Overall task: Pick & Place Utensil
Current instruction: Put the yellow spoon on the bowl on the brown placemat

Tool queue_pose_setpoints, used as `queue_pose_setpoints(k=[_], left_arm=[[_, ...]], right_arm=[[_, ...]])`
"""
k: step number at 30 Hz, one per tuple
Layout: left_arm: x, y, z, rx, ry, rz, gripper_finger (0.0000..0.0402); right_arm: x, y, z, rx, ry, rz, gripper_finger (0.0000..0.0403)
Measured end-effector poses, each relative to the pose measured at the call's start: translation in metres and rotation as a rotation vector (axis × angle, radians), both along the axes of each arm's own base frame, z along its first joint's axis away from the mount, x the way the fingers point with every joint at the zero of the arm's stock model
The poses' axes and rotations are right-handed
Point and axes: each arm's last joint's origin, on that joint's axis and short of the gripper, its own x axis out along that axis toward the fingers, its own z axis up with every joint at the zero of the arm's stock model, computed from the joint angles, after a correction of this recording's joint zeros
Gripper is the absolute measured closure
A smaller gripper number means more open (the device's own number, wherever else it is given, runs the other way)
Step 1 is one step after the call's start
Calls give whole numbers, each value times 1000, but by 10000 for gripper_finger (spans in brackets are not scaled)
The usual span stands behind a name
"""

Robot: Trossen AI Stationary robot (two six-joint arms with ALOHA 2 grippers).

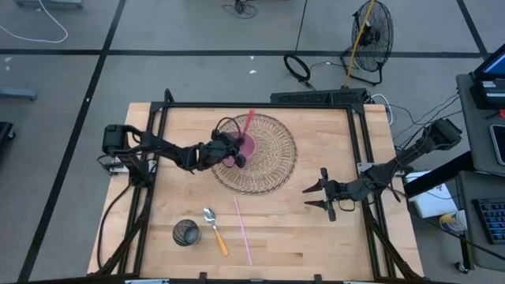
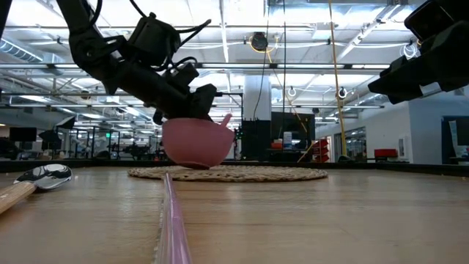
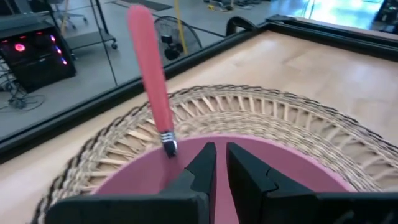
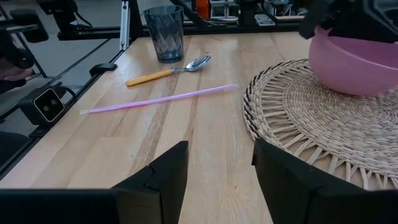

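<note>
A pink bowl (image 1: 246, 146) is held just above a round woven mat (image 1: 272, 162) in the table's far middle. A utensil with a pink handle (image 3: 152, 81) and a metal collar stands in the bowl, its handle slanting up toward the far edge (image 1: 250, 125). My left gripper (image 3: 221, 155) is at the bowl's left rim (image 1: 231, 152), reaching down over it. Its fingers are almost together, and the bowl's pink rim is gripped in the slit between them. My right gripper (image 4: 219, 168) waits open over bare wood to the right of the mat (image 1: 316, 197). My left gripper comes at the bowl's left rim (image 2: 170, 121) slanting down from the table's left. Its fingers hold the bowl's wall.
Near the front edge lie a spoon with an orange handle (image 1: 215, 229), a pink straw (image 1: 242, 230) and a dark ribbed cup (image 1: 186, 233) standing upright. Black rails frame the table's left, far and right sides. Bare wood lies between the mat and my right gripper.
</note>
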Motion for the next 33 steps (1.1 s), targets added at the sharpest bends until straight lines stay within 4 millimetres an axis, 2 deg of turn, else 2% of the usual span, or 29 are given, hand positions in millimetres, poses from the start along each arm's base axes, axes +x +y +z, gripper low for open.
queue_pose_setpoints(k=[22,33], left_arm=[[0,-29,-8,-62,47,-52,364],[2,-31,-2,-6,8,-58,364]], right_arm=[[0,0,0,14,2,-4,232],[0,0,0,14,2,-4,232]])
